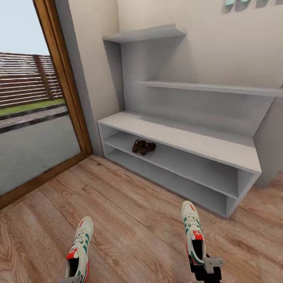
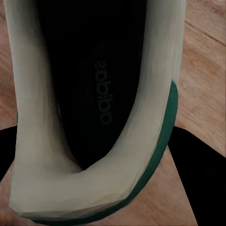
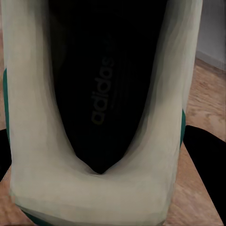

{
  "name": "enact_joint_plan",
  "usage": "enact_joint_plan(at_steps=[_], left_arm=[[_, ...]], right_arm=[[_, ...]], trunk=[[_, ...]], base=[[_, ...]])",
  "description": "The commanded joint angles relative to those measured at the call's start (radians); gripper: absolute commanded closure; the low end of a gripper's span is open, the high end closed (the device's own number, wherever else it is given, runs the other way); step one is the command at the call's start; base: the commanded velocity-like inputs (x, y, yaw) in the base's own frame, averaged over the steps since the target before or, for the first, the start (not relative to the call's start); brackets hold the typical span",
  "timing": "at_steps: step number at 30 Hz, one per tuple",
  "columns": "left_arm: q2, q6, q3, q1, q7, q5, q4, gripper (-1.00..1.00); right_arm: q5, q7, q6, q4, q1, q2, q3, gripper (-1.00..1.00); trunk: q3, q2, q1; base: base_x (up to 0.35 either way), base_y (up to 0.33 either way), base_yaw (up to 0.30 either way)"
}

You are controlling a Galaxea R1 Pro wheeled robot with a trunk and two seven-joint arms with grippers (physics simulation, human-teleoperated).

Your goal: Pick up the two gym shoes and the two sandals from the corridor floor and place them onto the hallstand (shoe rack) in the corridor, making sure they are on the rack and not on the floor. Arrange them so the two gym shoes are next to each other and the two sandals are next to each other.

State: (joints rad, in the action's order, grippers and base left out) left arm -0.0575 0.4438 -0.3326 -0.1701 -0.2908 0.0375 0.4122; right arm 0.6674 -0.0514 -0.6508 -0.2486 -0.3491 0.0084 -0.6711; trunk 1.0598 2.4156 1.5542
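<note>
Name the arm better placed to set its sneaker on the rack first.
Right, likely. Its gripper holds the right sneaker nearer the hallstand; the left gripper holds the left sneaker farther back.

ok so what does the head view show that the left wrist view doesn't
Head view alone: the hallstand with the two sandals side by side on its upper open shelf, the doorway to the outside, and the second gym shoe held at the heel by the right gripper.

Left wrist view alone: the dark inside of the left-hand gym shoe, close up, with lettering printed on its insole.

Both: that left-hand gym shoe, gripped at the heel by the left gripper, and the corridor floor beneath it.
</note>
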Motion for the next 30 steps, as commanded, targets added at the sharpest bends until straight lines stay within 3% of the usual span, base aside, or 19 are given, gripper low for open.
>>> enact_joint_plan(at_steps=[1,17,30], left_arm=[[0.001,0.008,-0.009,-0.001,-0.01,0.004,-0.001,1.0],[0.001,0.024,-0.009,-0.001,-0.01,0.002,-0.001,1.0],[0.001,0.024,-0.01,-0.001,-0.01,0.002,-0.001,1.0]], right_arm=[[0.004,-0.005,-0.003,-0.001,-0.001,0.001,-0.008,1.0],[0.004,-0.005,-0.003,-0.001,-0.001,0.001,-0.008,1.0],[0.004,-0.005,-0.003,-0.001,-0.001,0.001,-0.008,1.0]], trunk=[[0.001,0.0,0.0],[0.001,0.0,0.0],[0.001,0.0,0.0]], base=[[0.0,0.304,-0.264],[0.012,0.305,-0.264],[0.117,0.302,-0.264]])
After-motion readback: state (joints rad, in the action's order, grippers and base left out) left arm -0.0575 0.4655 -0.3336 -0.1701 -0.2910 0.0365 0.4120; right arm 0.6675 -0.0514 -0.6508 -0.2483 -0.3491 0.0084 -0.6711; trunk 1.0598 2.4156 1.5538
